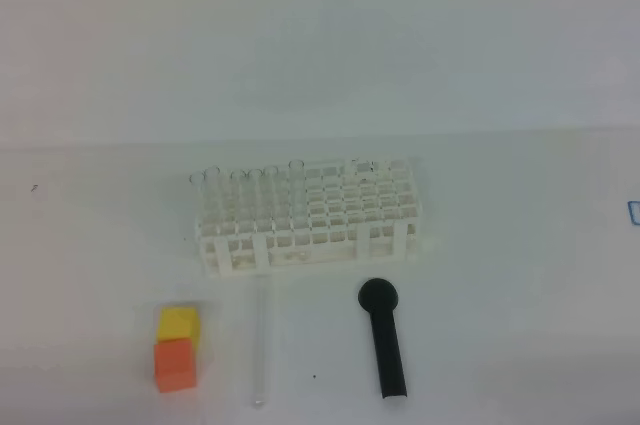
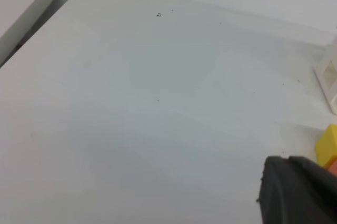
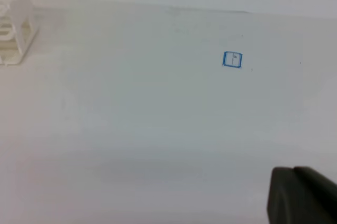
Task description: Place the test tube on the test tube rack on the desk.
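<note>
Desk (image 1: 500, 325): your white tabletop, few dark specks.
Centre: test tube rack (image 1: 305, 217), white.
Lower centre: test tube (image 1: 263, 340), lying flat.
Lower right of centre: black round-headed tool (image 1: 384, 337).
Lower left: yellow block (image 1: 179, 322), orange block (image 1: 174, 363), touching.
Right edge: blue square mark (image 3: 232, 59).

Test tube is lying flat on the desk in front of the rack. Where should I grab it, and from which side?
Grip the test tube near its middle, coming straight down from above, jaws across its width. It lies flat on the desk, running lengthwise toward the test tube rack, with open desk on both long sides: the yellow block and orange block on one, the black tool on the other.
</note>
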Controlling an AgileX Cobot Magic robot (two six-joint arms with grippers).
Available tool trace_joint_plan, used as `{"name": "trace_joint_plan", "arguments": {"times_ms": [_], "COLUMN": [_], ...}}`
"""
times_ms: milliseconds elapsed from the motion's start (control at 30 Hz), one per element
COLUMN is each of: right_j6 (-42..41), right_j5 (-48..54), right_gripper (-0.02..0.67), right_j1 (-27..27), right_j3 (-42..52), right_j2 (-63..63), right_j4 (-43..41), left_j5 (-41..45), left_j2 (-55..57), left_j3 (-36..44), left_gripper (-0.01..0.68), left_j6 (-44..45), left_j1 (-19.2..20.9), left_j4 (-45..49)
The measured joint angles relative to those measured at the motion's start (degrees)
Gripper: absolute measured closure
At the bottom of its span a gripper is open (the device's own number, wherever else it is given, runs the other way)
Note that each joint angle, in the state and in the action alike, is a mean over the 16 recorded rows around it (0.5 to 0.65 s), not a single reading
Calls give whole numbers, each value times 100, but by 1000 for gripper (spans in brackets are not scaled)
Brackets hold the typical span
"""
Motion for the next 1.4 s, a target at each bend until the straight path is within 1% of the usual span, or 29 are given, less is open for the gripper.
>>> {"name": "trace_joint_plan", "arguments": {"times_ms": [1400], "right_j6": [0], "right_j5": [0], "right_gripper": [650], "right_j1": [0], "right_j3": [0], "right_j2": [0], "right_j4": [0], "left_j5": [-7], "left_j2": [0], "left_j3": [0], "left_gripper": [674], "left_j6": [23], "left_j1": [0], "left_j4": [33]}}
